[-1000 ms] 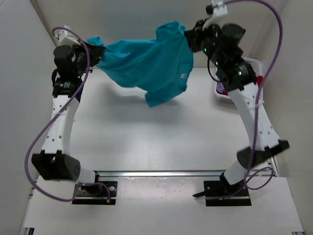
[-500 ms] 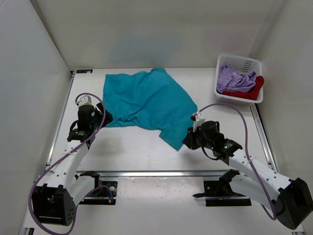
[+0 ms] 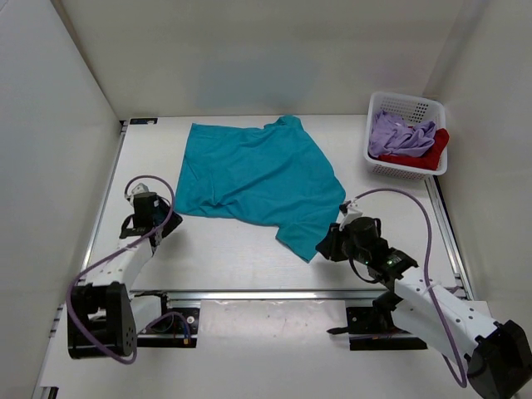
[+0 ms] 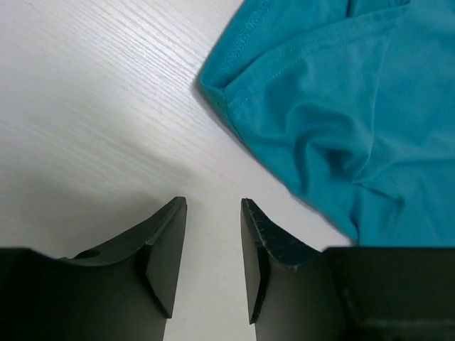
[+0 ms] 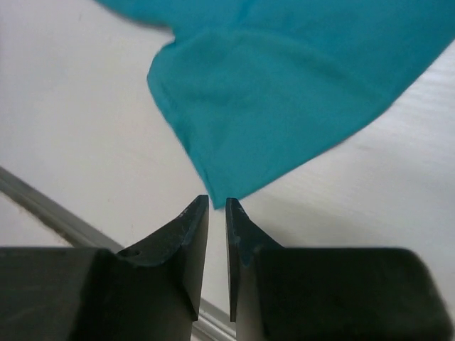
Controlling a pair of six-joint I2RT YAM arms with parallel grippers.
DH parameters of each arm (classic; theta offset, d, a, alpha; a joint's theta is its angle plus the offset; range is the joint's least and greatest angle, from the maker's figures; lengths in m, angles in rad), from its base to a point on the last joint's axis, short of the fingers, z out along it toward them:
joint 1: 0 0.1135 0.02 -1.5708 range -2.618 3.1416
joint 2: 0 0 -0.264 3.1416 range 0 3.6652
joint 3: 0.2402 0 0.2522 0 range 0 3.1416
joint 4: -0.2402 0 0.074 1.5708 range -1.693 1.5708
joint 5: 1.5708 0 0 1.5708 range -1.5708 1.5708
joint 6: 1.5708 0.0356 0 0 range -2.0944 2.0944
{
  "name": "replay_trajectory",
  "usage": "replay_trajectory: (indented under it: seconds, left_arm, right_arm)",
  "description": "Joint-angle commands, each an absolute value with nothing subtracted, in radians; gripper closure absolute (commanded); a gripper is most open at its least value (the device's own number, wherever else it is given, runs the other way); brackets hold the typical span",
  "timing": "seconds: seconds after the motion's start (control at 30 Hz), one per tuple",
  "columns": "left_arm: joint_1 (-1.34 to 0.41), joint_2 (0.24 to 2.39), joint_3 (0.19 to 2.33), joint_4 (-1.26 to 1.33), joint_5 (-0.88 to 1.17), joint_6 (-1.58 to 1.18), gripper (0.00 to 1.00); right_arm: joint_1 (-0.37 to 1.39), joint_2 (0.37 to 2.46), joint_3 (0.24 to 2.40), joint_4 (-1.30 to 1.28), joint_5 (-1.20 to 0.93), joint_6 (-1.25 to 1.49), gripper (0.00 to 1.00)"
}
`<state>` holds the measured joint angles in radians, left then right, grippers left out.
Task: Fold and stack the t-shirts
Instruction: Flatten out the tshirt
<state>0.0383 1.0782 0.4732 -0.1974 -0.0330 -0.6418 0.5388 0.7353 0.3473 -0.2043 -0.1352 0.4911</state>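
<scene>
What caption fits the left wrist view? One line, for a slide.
Left hand, open and empty, near a corner of the teal t-shirt on the white table.

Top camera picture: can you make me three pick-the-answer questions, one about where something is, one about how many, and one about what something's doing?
1. Where is the white basket?
A. at the far right corner of the table
B. between the two arms
C. in a gripper

2. How many shirts lie in it?
A. none
B. two
C. four

3. The left gripper is:
A. shut on cloth
B. open and empty
C. lifting the basket

Answers: 1 A, it sits by the table's far right corner. 2 B, a lavender shirt and a red shirt show inside. 3 B, its jaws stand apart over bare table, clear of the teal shirt.
</scene>
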Motion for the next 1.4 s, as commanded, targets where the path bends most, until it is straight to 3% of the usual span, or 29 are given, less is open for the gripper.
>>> replay_trajectory:
  seconds: [0.0,0.2,0.33,0.57,0.73,0.8,0.87,1.0,1.27,1.37]
  left_arm:
    - [0.051,1.139,0.471,-0.052,-0.008,-0.747,0.52]
    - [0.060,1.294,0.500,0.086,-0.006,-0.825,0.49]
    - [0.072,1.368,0.538,0.098,-0.015,-0.831,0.55]
    - [0.077,1.439,0.560,0.153,-0.012,-0.853,0.55]
    - [0.066,1.486,0.595,0.138,-0.023,-0.845,0.73]
    - [0.068,1.486,0.598,0.135,-0.028,-0.844,0.75]
    - [0.074,1.477,0.595,0.126,-0.043,-0.835,0.71]
    - [0.057,1.454,0.586,0.106,-0.074,-0.821,0.55]
    - [0.063,1.492,0.597,0.104,-0.075,-0.813,0.02]
    - [0.060,1.509,0.615,0.086,-0.067,-0.818,0.01]
  right_arm:
    - [0.597,0.739,0.327,-0.130,-0.090,0.537,0.85]
    - [0.583,0.735,0.287,-0.109,-0.127,0.548,0.78]
    - [0.578,0.736,0.265,-0.092,-0.141,0.565,0.74]
    - [0.598,0.761,0.261,-0.074,-0.143,0.566,0.73]
    - [0.588,0.756,0.255,-0.068,-0.146,0.569,0.73]
    - [0.583,0.756,0.253,-0.071,-0.152,0.571,0.73]
    - [0.572,0.759,0.253,-0.069,-0.152,0.568,0.71]
    - [0.575,0.779,0.255,-0.066,-0.144,0.572,0.68]
    - [0.601,0.778,0.238,-0.057,-0.130,0.591,0.68]
    - [0.589,0.775,0.233,-0.058,-0.124,0.589,0.67]
